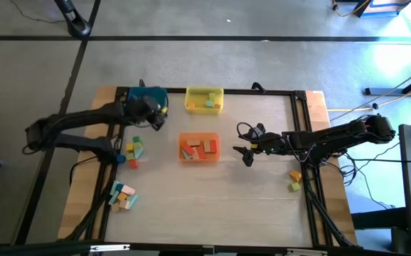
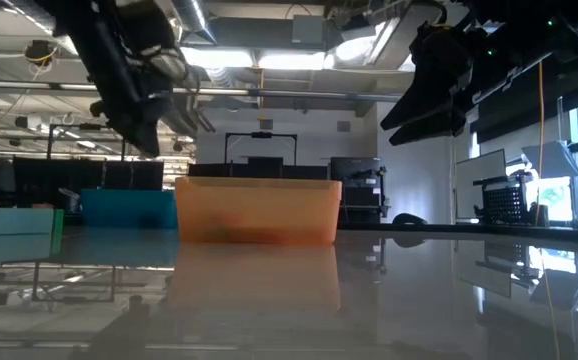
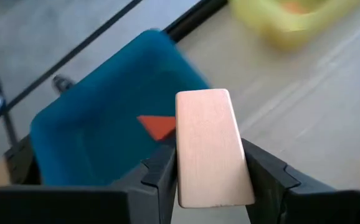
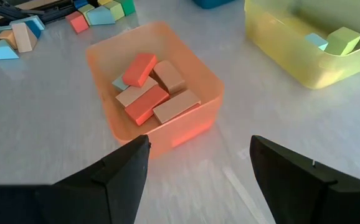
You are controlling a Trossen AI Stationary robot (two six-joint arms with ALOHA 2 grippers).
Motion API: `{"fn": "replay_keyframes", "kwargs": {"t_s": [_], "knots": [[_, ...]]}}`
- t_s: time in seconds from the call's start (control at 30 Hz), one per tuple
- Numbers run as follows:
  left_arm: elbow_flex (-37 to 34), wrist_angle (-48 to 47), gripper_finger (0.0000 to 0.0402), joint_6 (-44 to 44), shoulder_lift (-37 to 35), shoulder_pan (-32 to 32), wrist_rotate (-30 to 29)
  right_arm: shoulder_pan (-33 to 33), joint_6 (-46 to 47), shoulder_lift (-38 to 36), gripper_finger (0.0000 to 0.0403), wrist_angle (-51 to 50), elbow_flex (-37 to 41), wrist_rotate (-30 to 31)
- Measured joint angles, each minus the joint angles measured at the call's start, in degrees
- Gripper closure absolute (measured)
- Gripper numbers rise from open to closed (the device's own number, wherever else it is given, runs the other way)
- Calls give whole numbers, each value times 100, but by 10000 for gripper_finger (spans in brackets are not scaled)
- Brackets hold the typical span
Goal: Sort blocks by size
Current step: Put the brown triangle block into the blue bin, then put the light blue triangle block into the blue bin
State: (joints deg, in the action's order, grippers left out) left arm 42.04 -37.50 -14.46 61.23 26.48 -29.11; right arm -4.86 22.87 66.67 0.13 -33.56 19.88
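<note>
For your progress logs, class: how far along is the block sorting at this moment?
Done: several blocks lie in the orange tray, a few in the yellow tray, one in the blue tray. In hand: the left end effector grips a wooden block near the blue tray. Left: loose blocks on both table sides. The right end effector is open.

The pale table [image 1: 212,192] carries a blue tray [image 1: 148,94], yellow tray [image 1: 204,100], orange tray [image 1: 198,148] and loose blocks [image 1: 124,197].
</note>
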Motion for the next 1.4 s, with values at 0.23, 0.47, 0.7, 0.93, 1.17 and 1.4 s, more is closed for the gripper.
{"fn": "replay_keyframes", "kwargs": {"t_s": [0.23,0.47,0.7,0.93,1.17,1.4], "knots": [[-5,249,272,160,440,1081,360,0,-2,1,127,-1,0,1],[-7,628,234,432,637,1662,749,0,-33,0,127,-1,0,46],[-7,645,184,581,632,1714,996,0,-31,0,127,-1,0,48],[-7,648,187,613,482,860,1556,0,-28,0,127,3,0,49],[-7,-395,190,25,490,-628,1632,0,65,0,127,19,0,4],[-150,-2160,190,-2181,490,-1768,1624,0,87,0,127,8,0,-2]]}}
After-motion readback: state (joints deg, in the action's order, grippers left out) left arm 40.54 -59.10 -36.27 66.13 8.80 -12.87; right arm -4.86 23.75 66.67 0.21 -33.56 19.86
